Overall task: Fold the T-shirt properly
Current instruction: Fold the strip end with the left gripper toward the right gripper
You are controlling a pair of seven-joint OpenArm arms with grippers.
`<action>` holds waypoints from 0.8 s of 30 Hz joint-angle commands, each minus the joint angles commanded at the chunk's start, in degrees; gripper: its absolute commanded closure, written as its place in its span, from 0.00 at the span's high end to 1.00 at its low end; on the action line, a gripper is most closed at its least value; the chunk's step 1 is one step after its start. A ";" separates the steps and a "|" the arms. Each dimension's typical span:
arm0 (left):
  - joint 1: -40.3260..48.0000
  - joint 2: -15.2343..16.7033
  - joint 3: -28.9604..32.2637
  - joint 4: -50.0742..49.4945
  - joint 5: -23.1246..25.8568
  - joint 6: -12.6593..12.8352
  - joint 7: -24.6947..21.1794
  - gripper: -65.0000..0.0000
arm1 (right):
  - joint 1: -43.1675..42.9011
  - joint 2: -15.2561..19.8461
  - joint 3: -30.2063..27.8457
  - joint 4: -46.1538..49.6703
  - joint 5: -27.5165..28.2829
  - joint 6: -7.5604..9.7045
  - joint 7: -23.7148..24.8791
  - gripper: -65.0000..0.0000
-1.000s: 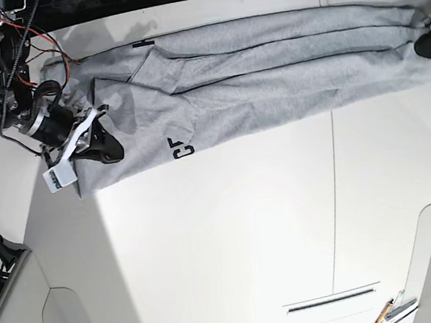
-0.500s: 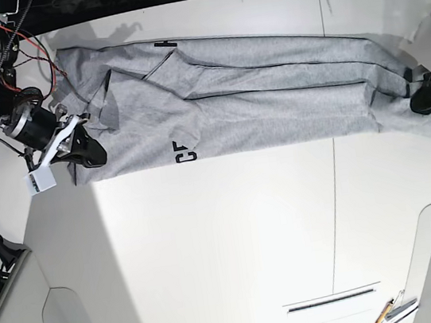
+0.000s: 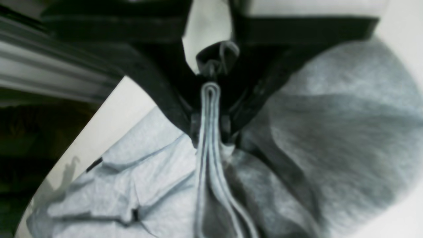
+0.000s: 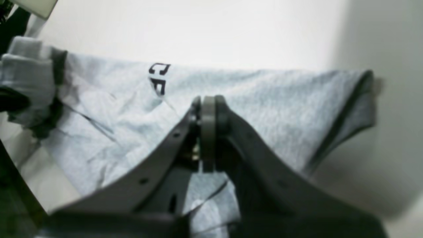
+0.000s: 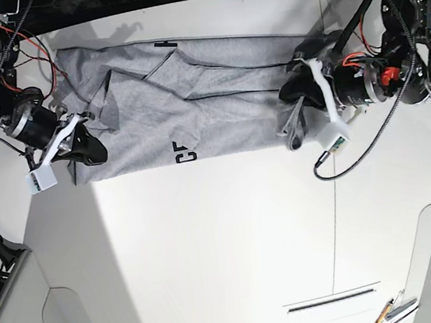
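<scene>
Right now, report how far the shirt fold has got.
Done: the T-shirt lies as a long narrow band, so the lengthwise folds look finished.

In hand: the left end effector is clamped on a layered edge and holds that end raised over the middle of the band. The right end effector pins the other end.

Left: lay the carried end down, release, and neaten the wrinkles.

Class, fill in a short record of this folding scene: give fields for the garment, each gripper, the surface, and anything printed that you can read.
garment: grey T-shirt, lying flat, one end lifted and carried over the rest
left gripper: shut on several bunched layers of the shirt's edge
right gripper: shut on the shirt's other end, low at the table
surface: white table
print: black letters at the near edge, only partly visible
</scene>
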 joint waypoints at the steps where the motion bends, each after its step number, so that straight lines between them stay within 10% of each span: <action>1: -0.48 0.50 1.44 -0.90 0.28 0.00 -0.15 0.04 | 0.00 0.00 0.00 0.00 0.00 0.00 -0.09 0.00; 9: -1.11 4.79 5.73 -2.40 -4.07 0.00 -0.83 0.58 | 0.00 0.02 8.87 0.07 5.55 -0.02 -3.67 0.00; 11: -1.09 5.22 5.73 -2.40 -7.96 0.00 -0.79 0.60 | -0.02 0.20 12.68 0.07 5.53 -0.02 -4.44 0.06; 16: -1.27 5.68 5.73 -2.40 -11.17 0.00 -0.92 0.60 | -0.48 3.23 14.60 -0.61 4.24 -1.14 -7.93 0.58; 24: -1.22 5.66 5.73 -2.40 -11.15 0.00 -1.09 0.60 | -0.46 5.86 5.14 -11.85 11.74 0.50 -13.75 0.59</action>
